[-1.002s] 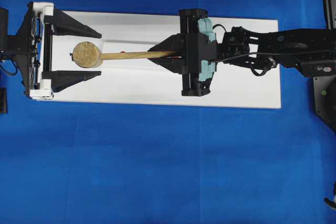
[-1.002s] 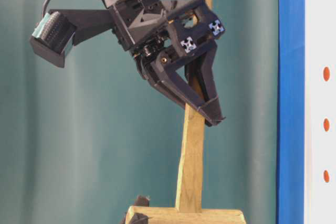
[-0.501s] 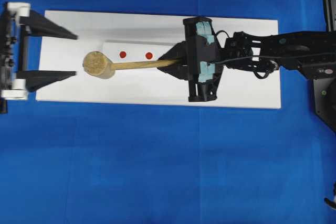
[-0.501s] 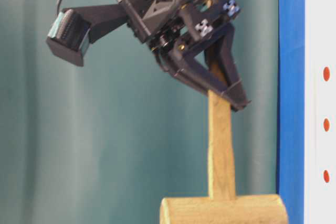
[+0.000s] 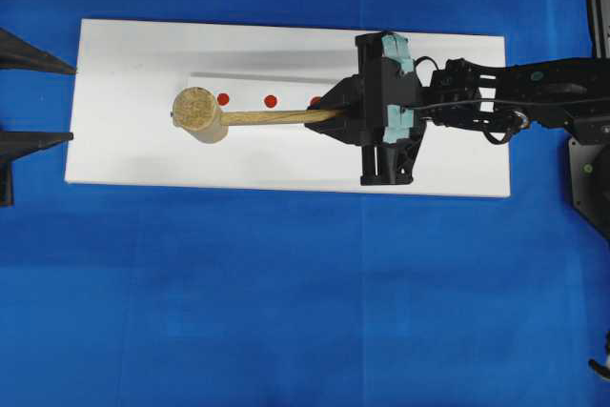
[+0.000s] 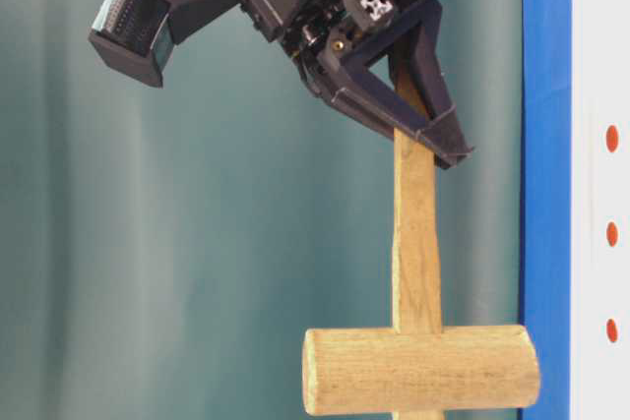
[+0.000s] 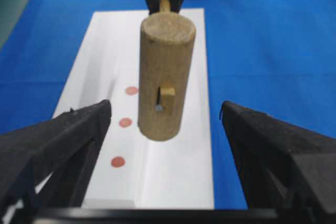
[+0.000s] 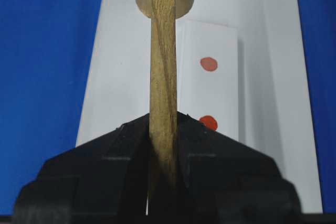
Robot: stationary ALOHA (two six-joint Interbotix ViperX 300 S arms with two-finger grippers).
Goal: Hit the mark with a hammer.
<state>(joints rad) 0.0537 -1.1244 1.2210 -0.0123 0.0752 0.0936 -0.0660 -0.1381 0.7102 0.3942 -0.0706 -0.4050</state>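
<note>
On my overhead view, far left, I see only the two black fingertips of the left gripper [image 5: 33, 102] poking in at the frame edge, spread wide with nothing between them; the left wrist view confirms it, both fingers [image 7: 58, 145] standing apart and released, the hammer [image 5: 238, 116] out ahead of the gap and untouched by them. Just beyond those tips lies the white board [image 5: 133, 154] on the blue cloth [image 5: 286, 302]. The hammer's round head hangs above the board's left part, and three red dots [image 5: 270, 101] run in a row just beside the handle, the nearest to the right jaws half hidden by them. The handle runs rightward into the right gripper [image 5: 329, 113], whose jaws are clenched partway along it; my right wrist view shows the flat handle [image 8: 163, 77] pinched squarely between the two black jaws, the head straight out in front of them. From the table-level view the head hangs off the surface. I can read no writing; only small black-and-white cross markers [image 6: 376, 5] on the right gripper.
</note>
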